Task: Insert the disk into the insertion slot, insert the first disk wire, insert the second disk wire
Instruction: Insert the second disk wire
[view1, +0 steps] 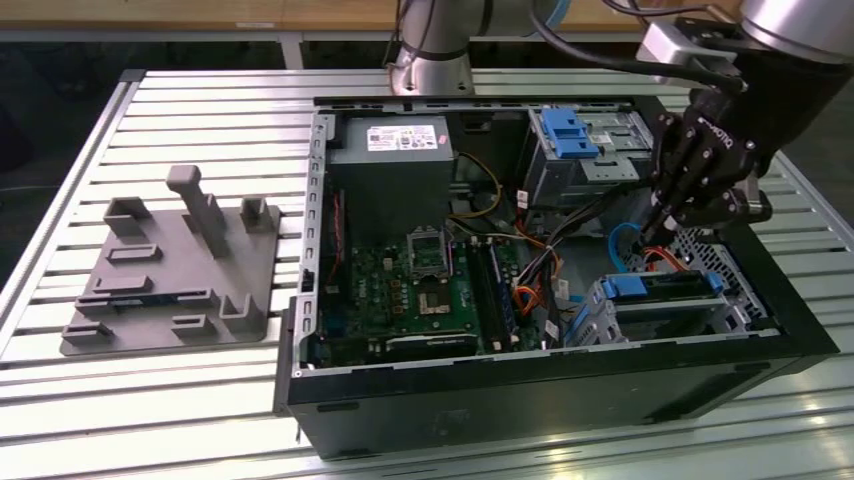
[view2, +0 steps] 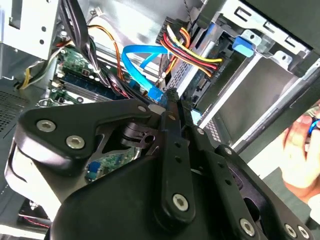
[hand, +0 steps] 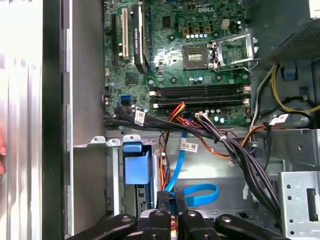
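Disk (view1: 663, 287), a flat drive clipped in a bright blue plastic carrier, sits seated in the insertion slot (view1: 714, 262), the perforated sheet-metal cage at the corner of the open computer case (view1: 561, 390) toward the exterior view's right. Judged from this, the first step is complete and a wire step is in hand.

Hand (view1: 650, 236) hangs just above the rear of the disk. In both wrist views its black metal fingers (view2: 172, 120) stand nearly together, pinching the connector end of the blue flat data cable (view2: 135, 62). The cable is a thin, glossy ribbon that loops freely behind the grip, so it should flex without resistance.

Beside it lies the power plug (view2: 187, 47), a black moulded block fed by red, yellow and black wires. Whether either connector is already fully home cannot be told from these views.

Judgement: the move in hand calls for the plug to be squared to its socket at the disk's rear edge and pressed straight, with the neighbouring black wire bundle (hand: 240, 155) kept out of the path.

The green motherboard (hand: 190, 55) lies well apart. The case stands on a slatted aluminium table (view1: 174, 400).
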